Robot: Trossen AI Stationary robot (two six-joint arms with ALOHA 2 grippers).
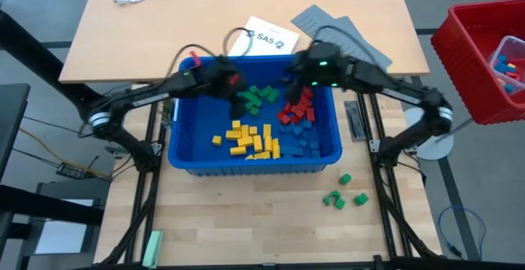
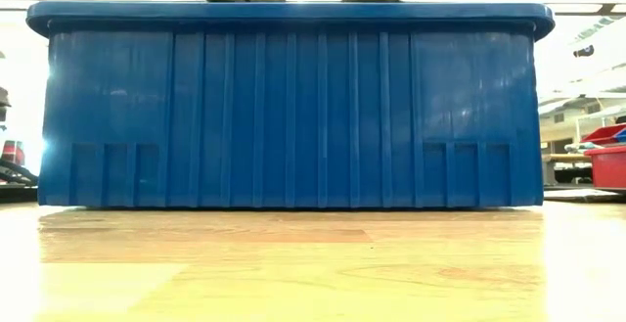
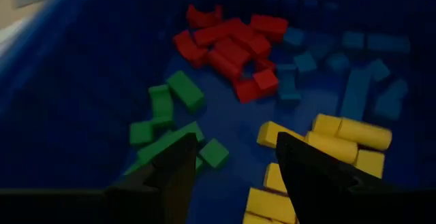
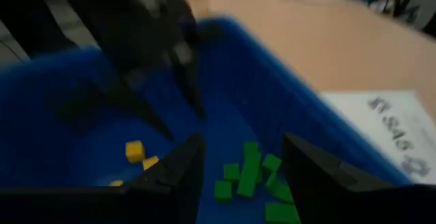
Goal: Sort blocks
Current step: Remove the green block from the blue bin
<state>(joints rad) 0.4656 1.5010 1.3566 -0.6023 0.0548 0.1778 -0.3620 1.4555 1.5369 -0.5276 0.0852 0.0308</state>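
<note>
I see colour clusters formed inside the blue bin [image 1: 184, 157]; three green blocks [image 1: 343, 191] lie outside. Left gripper [image 3: 231, 159] and right gripper [image 4: 238, 157] hover spread, empty.

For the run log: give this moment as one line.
task: sort blocks | left gripper: open, over green blocks in bin | right gripper: open, empty, over bin | three green blocks on table
</note>
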